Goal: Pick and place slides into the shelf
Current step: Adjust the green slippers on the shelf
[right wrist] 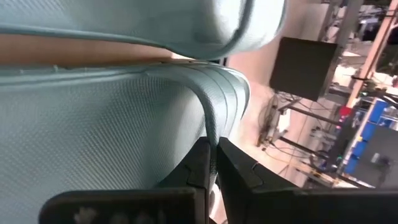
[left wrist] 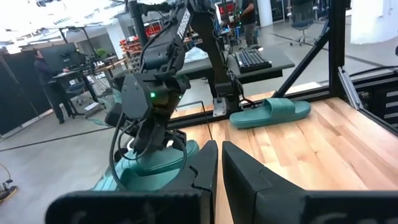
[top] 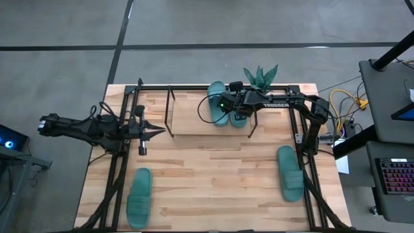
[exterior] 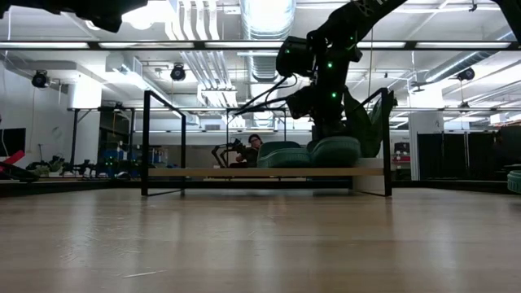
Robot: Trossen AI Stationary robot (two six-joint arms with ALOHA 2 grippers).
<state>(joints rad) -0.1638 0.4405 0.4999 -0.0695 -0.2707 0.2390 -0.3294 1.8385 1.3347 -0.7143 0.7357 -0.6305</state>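
- Wood bench [top: 213,175] carries everything: the shelf [top: 194,126] stands along its far side, with a spiky plant [top: 260,77] at the shelf's far right corner.
- Right arm reaches from the bench's right edge across to the shelf's right end; the left arm waits at the left edge, its gripper [top: 157,132] closed on nothing, pointing toward the shelf's left end.
- Slides: two lie side by side on the shelf's right end, slide one [top: 217,102] to the left and slide two [top: 240,111] under the right wrist. Two more are on the bench, well apart: a near-left slide [top: 139,197] and a right slide [top: 290,172].
- Right gripper [right wrist: 213,163] is pinched tight on the thin edge of slide two's strap [right wrist: 214,102]; the strap arches straight out of the closed fingers, and the footbed fills the view just beside them.
- Step in hand, as I judge it: setting slide two down next to slide one. To do it well, keep the sole flat on the board and parallel to its neighbour, open only once it rests fully, then draw back along the strap's line so the fingers do not drag the slide off or nudge slide one.
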